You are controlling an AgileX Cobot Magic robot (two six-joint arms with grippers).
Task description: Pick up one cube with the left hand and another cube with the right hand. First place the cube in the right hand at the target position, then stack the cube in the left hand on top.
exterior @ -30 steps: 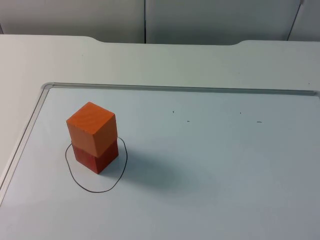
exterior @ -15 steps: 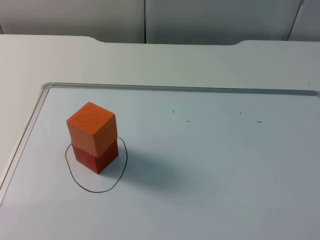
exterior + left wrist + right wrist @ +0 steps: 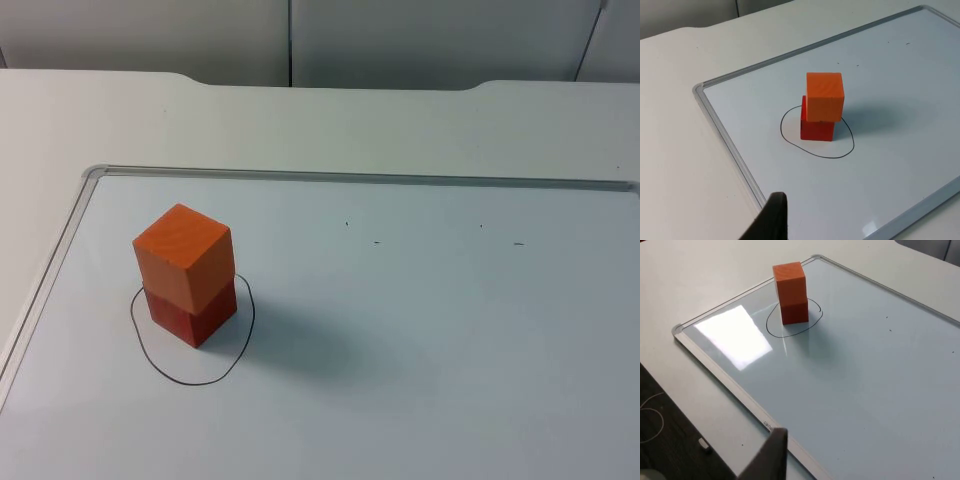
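Looking finished: orange cube (image 3: 183, 256) stacked on red cube (image 3: 193, 315) inside drawn circle (image 3: 190, 375), well ahead of both grippers' fingertips (image 3: 771, 220), grip state impossible to tell.

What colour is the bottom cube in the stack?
Red, darker than the orange cube on top; the bottom cube shows best in the left wrist view.

Overhead and both wrist cameras share the stacked cubes (image 3: 186, 275), distantly.
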